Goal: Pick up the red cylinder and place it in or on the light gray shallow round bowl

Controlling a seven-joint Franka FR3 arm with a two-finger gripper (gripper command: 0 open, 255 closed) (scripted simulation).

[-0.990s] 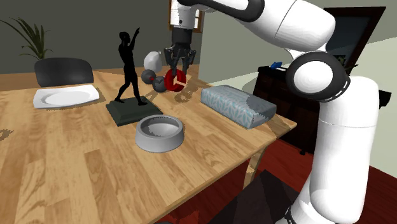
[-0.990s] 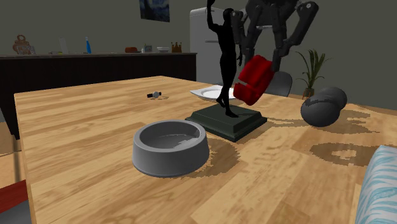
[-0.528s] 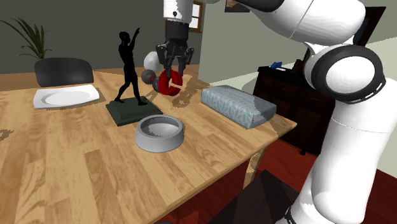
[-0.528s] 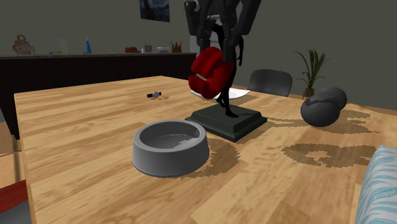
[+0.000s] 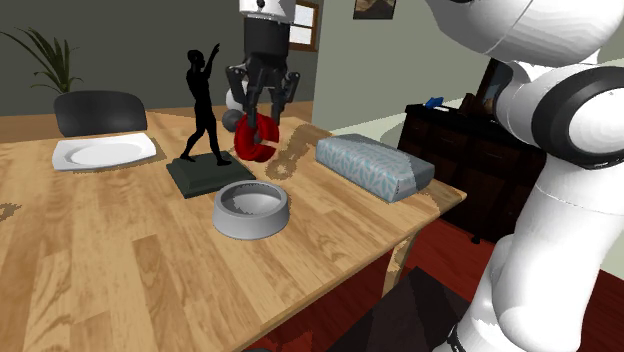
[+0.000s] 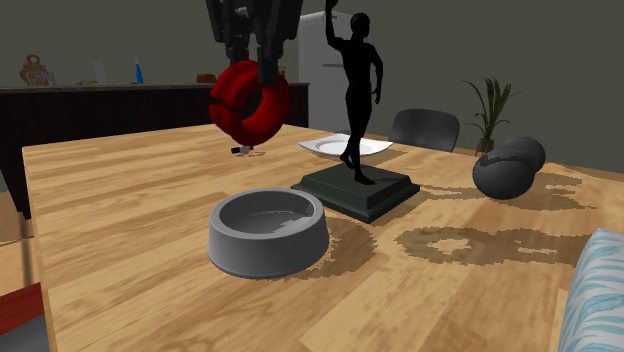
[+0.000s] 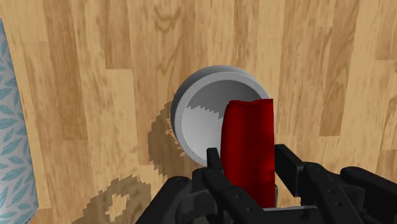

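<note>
Shifted closer, red cylinder [image 6: 242, 110] hangs above grey bowl [image 6: 265, 255].

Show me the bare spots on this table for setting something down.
Widest bare wood lies between the white rectangular plate and the grey round bowl. A smaller strip runs between that bowl and the blue-grey patterned block. Crowded: around the black statuette on its dark base and the dark rounded lumps.

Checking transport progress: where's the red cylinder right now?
Off the table, clasped in the gripper. In the second exterior view the red cylinder hangs left of the black statue and higher than the grey bowl.
</note>
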